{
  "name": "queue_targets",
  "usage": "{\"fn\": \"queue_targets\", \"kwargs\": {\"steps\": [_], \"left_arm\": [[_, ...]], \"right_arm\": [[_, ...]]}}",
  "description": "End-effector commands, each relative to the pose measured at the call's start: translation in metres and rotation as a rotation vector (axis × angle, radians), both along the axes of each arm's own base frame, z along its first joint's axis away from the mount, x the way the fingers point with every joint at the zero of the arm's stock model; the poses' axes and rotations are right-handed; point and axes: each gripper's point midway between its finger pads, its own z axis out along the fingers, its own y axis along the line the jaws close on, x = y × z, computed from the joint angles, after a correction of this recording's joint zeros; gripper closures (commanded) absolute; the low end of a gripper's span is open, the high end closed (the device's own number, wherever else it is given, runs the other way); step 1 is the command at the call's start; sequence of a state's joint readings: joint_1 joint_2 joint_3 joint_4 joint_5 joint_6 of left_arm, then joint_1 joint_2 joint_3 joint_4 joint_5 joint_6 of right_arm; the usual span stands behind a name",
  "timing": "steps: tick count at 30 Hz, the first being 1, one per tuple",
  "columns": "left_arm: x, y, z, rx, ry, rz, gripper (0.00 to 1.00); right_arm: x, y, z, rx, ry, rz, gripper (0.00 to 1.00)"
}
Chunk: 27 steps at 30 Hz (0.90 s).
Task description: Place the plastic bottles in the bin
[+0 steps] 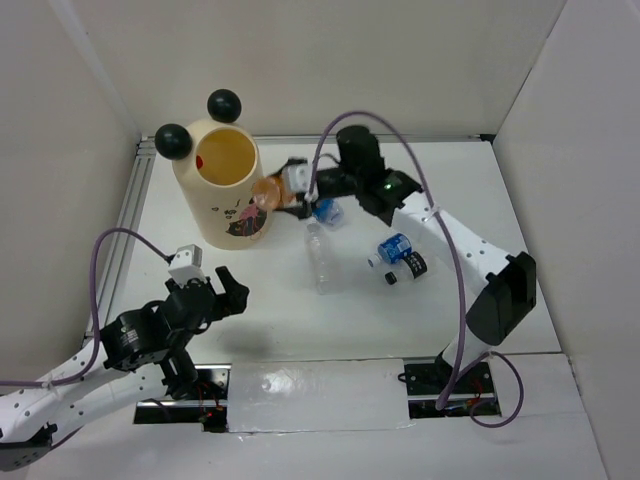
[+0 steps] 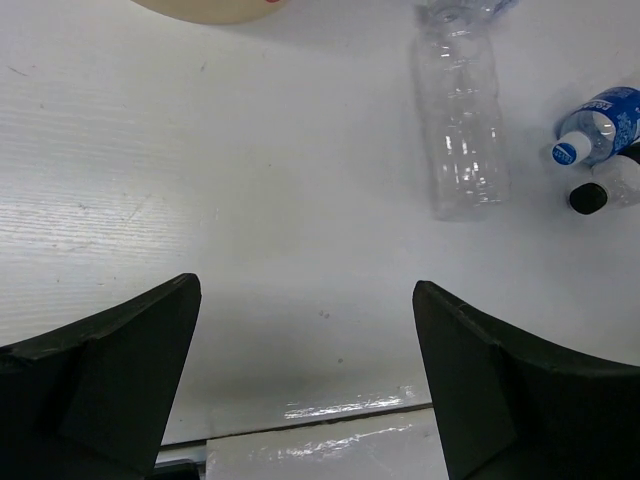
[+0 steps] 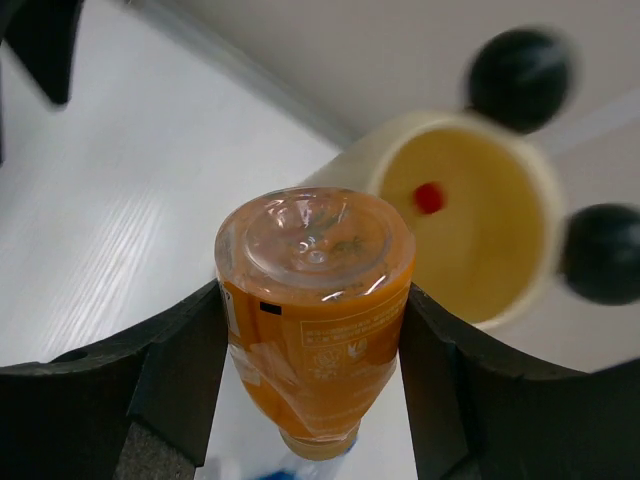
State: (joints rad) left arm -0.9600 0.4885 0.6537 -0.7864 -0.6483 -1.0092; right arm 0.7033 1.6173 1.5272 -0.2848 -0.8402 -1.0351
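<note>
The cream bin (image 1: pixel 225 185) with black ball ears stands at the back left; its yellow inside (image 3: pixel 470 230) shows in the right wrist view. My right gripper (image 1: pixel 283 192) is shut on the orange bottle (image 3: pixel 315 320), held in the air just right of the bin's rim (image 1: pixel 268 193). A clear bottle (image 1: pixel 319 258) lies mid-table, also in the left wrist view (image 2: pixel 460 120). A blue-labelled bottle (image 1: pixel 394 248) and a black-labelled one (image 1: pixel 409 268) lie to its right. Another blue bottle (image 1: pixel 326 211) lies under the right wrist. My left gripper (image 1: pixel 232 290) is open and empty, above the near left of the table.
White walls enclose the table on three sides. A metal rail (image 1: pixel 135 195) runs along the left edge. A taped seam (image 2: pixel 330 425) crosses the table's near edge below my left gripper.
</note>
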Motion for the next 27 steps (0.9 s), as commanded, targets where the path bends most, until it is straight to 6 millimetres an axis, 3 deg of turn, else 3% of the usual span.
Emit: {"fn": "queue_targets", "kwargs": {"steps": [1, 2, 5, 8, 11, 14, 15, 20, 22, 24, 25, 27], "left_arm": [[0.006, -0.012, 0.015, -0.109, -0.053, 0.01, 0.0], [0.006, -0.014, 0.011, -0.11, -0.047, 0.003, 0.0], [0.005, -0.016, 0.01, -0.122, -0.047, -0.006, 0.0], [0.004, -0.02, 0.004, -0.129, -0.037, -0.023, 0.0], [0.005, -0.024, -0.003, -0.125, -0.027, -0.031, 0.0], [0.005, -0.035, -0.009, -0.132, 0.003, -0.055, 0.0], [0.004, -0.038, -0.008, -0.145, 0.003, -0.065, 0.0], [0.009, -0.044, -0.011, -0.146, -0.008, -0.072, 0.0], [0.013, -0.049, -0.01, -0.14, -0.029, -0.087, 0.0], [0.02, -0.058, -0.004, -0.154, -0.069, -0.104, 0.0], [0.023, -0.061, -0.002, -0.137, -0.084, -0.118, 0.0], [0.03, -0.07, -0.008, -0.098, -0.087, -0.135, 0.0]], "right_arm": [[-0.005, 0.001, 0.09, 0.238, 0.098, 0.099, 0.76], [-0.002, 0.001, 0.107, 0.27, 0.08, 0.115, 0.76], [0.005, 0.014, 0.13, 0.314, 0.08, 0.171, 0.73], [0.018, 0.03, 0.151, 0.365, 0.099, 0.214, 0.73], [0.019, 0.051, 0.165, 0.412, 0.098, 0.273, 0.72], [0.034, 0.069, 0.169, 0.454, 0.131, 0.278, 0.72], [0.038, 0.079, 0.162, 0.456, 0.17, 0.281, 0.72], [0.051, 0.092, 0.123, 0.425, 0.266, 0.27, 0.67], [0.059, 0.095, 0.1, 0.408, 0.276, 0.245, 0.53], [0.062, 0.097, 0.086, 0.38, 0.286, 0.23, 0.3], [0.071, 0.095, 0.084, 0.377, 0.271, 0.216, 0.04], [0.071, 0.091, 0.083, 0.36, 0.272, 0.238, 0.0]]}}
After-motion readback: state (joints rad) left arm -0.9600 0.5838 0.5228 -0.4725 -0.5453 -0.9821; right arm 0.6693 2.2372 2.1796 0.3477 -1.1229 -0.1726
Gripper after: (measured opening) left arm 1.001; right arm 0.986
